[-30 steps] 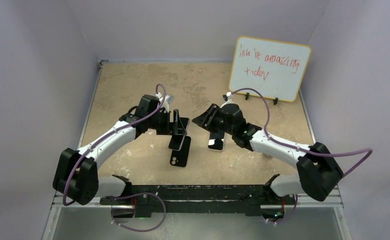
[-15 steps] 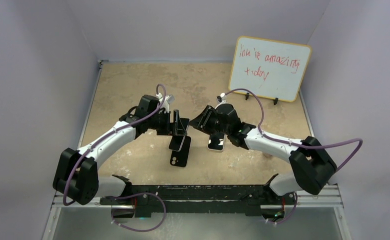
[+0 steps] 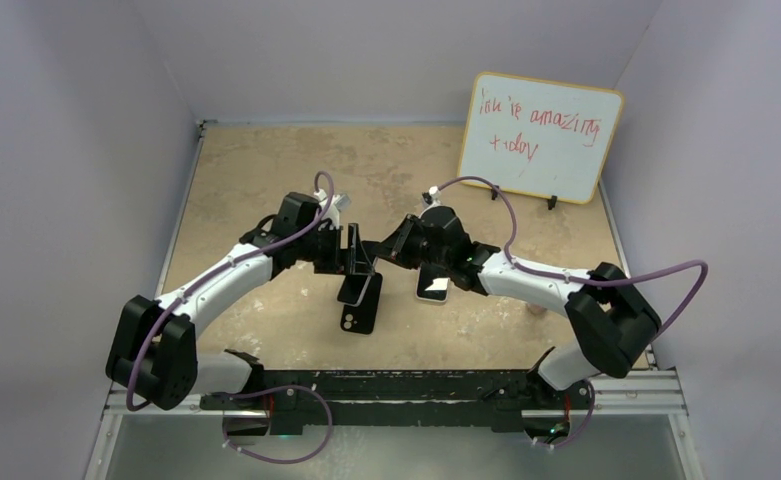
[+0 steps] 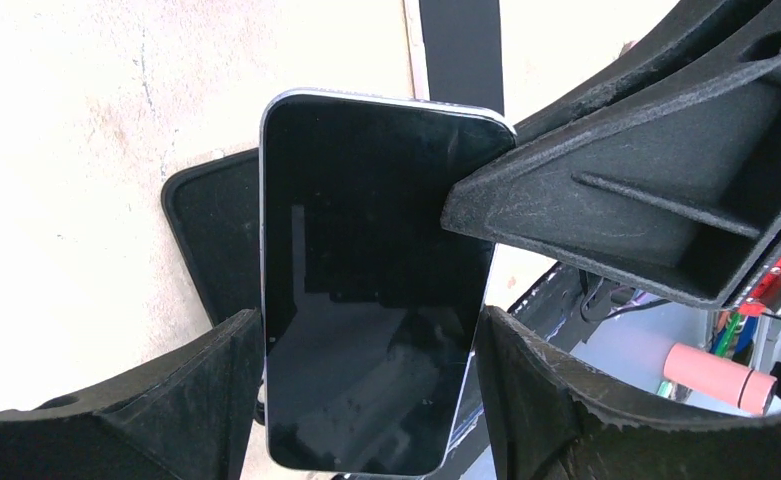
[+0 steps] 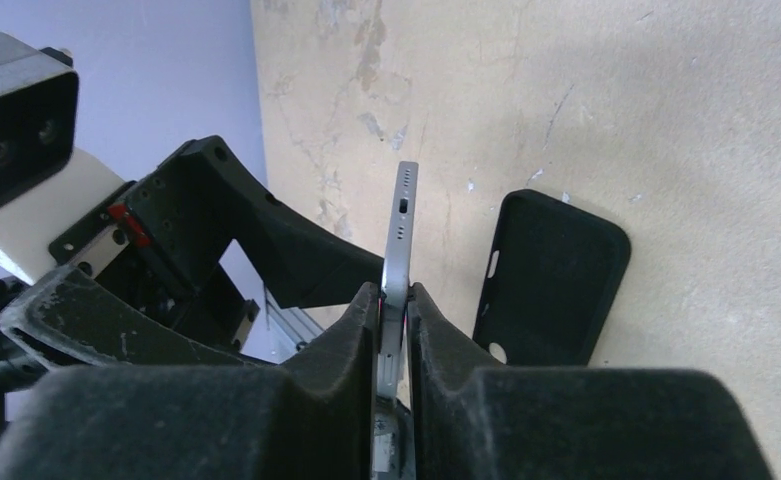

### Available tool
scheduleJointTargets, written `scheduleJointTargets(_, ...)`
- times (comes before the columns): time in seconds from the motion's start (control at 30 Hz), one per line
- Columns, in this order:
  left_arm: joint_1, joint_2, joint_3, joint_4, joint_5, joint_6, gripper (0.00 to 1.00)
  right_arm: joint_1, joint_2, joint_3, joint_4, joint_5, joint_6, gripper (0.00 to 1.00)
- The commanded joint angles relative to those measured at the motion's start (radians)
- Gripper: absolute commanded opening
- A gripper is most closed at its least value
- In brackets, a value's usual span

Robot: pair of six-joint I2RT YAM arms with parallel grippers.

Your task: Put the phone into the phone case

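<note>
Gripping the phone (image 4: 376, 290) jointly: left gripper (image 4: 371, 375) clamps its edges, right gripper (image 5: 394, 297) pinches its faces; the case (image 5: 551, 290) lies beneath them. One grip should release before seating.

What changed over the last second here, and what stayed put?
The right end effector swung left toward the left end effector and now pinches the phone. The left end effector kept holding the phone above the phone case, which did not move.

Left arm (image 3: 216, 280): white links, black joints
Right arm (image 3: 526, 280): same colours
Cables (image 3: 656, 270): purple, 1 per arm
Claw fingers (image 4: 606, 420): grainy matte black
</note>
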Motion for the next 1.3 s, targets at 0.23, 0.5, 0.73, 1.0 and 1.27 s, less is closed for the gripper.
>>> scheduleJointTargets(0.23,-0.001,-0.065,0.002,0.023,0.026,-0.004,0.56,0.006,-0.001,-0.005,0.025,-0.022,0.007,0.00)
scheduleJointTargets(0.5,0.000,-0.139,-0.021,-0.043,-0.062,-0.009,0.89,0.008,-0.001,-0.064,0.047,-0.023,-0.015,0.00)
scheduleJointTargets(0.73,0.002,-0.140,-0.058,-0.061,-0.106,-0.032,0.80,0.009,0.018,-0.100,0.078,-0.031,-0.020,0.00)
scheduleJointTargets(1.0,0.007,-0.081,-0.161,0.040,-0.090,-0.102,0.67,0.008,0.065,-0.120,0.147,-0.057,-0.006,0.00)
scheduleJointTargets(1.27,0.007,0.000,-0.230,0.089,-0.173,-0.088,0.57,0.008,0.138,-0.161,0.247,-0.123,0.005,0.00)
